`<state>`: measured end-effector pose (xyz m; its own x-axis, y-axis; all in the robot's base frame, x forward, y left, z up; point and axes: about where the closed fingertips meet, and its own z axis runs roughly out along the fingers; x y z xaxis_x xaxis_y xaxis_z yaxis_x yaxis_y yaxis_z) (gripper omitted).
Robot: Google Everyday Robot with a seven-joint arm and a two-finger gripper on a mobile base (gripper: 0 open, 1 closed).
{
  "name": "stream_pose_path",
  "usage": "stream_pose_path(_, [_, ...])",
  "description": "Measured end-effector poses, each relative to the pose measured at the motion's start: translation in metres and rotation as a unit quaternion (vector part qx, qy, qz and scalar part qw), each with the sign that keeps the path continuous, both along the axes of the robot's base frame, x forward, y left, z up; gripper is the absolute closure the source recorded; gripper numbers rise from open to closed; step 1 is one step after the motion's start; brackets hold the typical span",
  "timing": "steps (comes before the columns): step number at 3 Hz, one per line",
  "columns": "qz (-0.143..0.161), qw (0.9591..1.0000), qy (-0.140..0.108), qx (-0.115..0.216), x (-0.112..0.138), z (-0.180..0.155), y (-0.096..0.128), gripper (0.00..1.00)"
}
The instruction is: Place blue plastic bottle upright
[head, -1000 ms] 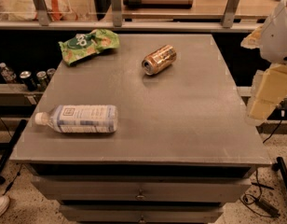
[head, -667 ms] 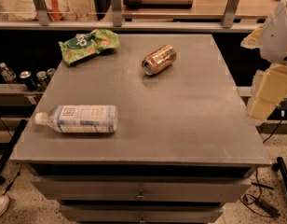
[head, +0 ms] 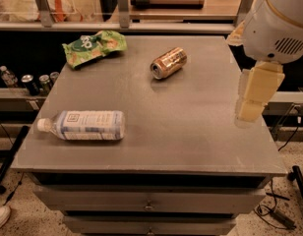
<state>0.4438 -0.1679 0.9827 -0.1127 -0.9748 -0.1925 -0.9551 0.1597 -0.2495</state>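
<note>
The blue plastic bottle point(head: 87, 125) lies on its side near the front left of the grey table point(head: 191, 132), with its white cap pointing left. It is clear, with a pale blue-and-white label. My gripper point(head: 250, 111) hangs at the table's right edge below the white arm joint point(head: 279, 23), seen as cream-coloured blocks. It is far to the right of the bottle and holds nothing that I can see.
A gold-orange soda can point(head: 168, 63) lies on its side at the table's middle back. A crumpled green snack bag point(head: 94, 45) lies at the back left. Dark cans and a tiny bottle point(head: 28, 80) stand on a lower shelf to the left. Drawers point(head: 146, 205) sit below the table front.
The arm and gripper have moved a little left, in over the table's right edge. The bottle, can and bag have not moved.
</note>
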Motion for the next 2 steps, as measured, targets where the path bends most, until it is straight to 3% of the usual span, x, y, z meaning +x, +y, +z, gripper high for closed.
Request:
stream_pose_path(1, [0.06, 0.9981, 0.009, 0.015, 0.0076, -0.0035, 0.0569, 0.0])
stream_pose_path(2, [0.06, 0.9981, 0.009, 0.015, 0.0077, -0.0034, 0.0569, 0.0])
